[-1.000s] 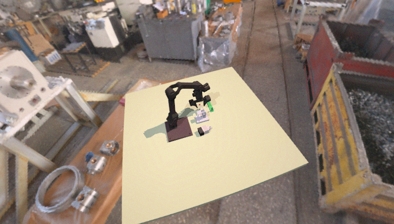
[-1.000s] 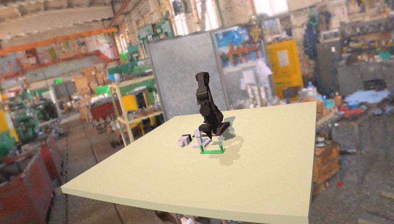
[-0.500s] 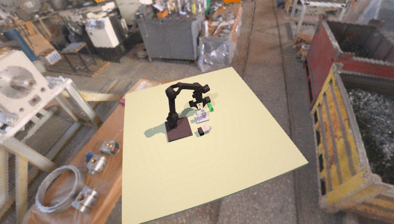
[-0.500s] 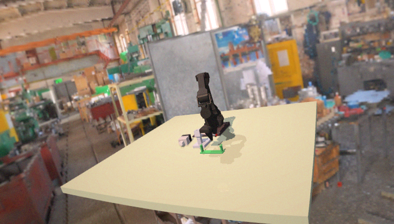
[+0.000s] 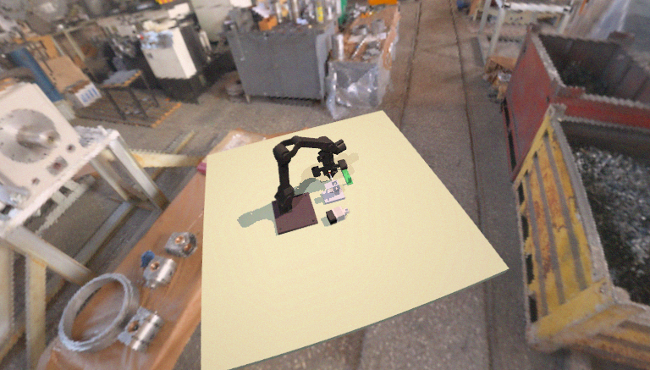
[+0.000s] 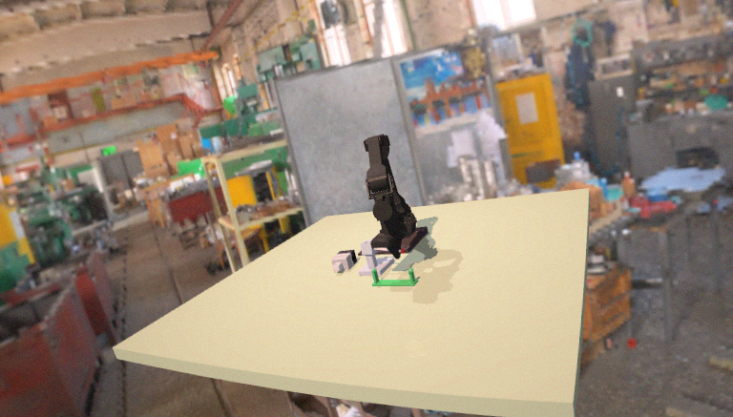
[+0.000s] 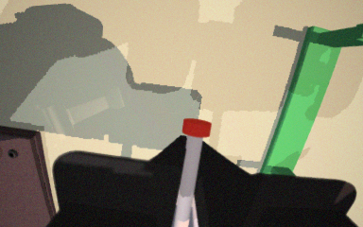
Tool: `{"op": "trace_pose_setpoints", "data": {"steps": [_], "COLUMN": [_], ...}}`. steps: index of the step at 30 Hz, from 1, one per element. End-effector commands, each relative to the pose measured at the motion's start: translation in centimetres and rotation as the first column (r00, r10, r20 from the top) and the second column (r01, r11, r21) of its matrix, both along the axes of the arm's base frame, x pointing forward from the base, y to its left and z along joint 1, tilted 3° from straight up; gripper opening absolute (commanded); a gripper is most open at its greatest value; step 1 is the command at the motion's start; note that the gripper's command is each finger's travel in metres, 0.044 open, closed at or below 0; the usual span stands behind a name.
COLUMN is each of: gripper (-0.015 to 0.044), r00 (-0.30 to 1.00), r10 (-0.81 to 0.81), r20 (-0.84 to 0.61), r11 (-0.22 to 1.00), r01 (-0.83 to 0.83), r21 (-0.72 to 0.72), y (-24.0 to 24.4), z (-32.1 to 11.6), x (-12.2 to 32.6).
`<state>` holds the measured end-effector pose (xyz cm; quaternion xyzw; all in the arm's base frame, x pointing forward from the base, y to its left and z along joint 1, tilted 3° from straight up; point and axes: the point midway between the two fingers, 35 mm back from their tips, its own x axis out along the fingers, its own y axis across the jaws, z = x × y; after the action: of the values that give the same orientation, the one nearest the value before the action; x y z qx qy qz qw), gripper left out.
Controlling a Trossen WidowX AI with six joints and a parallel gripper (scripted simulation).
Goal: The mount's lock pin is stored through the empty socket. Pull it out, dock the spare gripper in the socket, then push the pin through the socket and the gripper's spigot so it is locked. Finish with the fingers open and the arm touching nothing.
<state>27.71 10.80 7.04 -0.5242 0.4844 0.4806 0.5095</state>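
The pincer (image 5: 330, 174) (image 6: 397, 255) (image 7: 188, 142) is clenched on the lock pin (image 5: 330, 173) (image 6: 401, 251) (image 7: 190, 165), at the lower middle of the wrist frame. The pin's red head pokes out past the black fingertips, and its pale shaft runs down between them to the bottom edge; how far it sits in the socket cannot be told.

The pale mount (image 5: 334, 198) (image 6: 368, 257) stands on the counter (image 5: 355, 289) (image 6: 378, 337) (image 7: 161, 28), right of center in the top frame, with its upright just beside the pincer. The spare gripper (image 5: 338, 212) (image 6: 342, 261), pale with a black end, lies undocked near the mount, below it in the top frame and left of it in the exterior one.

A green cradle (image 5: 347, 177) (image 6: 395, 282) (image 7: 302, 104) with two raised ends rests near the mount, at the right of the wrist frame. The arm (image 5: 283, 174) (image 6: 397, 215) bends over from its dark base plate (image 5: 301, 219) (image 6: 420, 236) (image 7: 21, 177).
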Motion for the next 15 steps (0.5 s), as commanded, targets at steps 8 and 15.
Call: {"op": "trace_pose_setpoints", "data": {"steps": [8, 15], "gripper": [0.0, 0.0], "r00": [1.0, 1.0], "r10": [0.003, 0.007], "r20": [-0.004, -0.003], "r11": [0.996, 0.988], "r01": [-0.002, -0.006], "r21": [0.088, 0.151], "y": [0.29, 0.78], "z": [0.52, 0.96], "x": [0.01, 0.07]}}
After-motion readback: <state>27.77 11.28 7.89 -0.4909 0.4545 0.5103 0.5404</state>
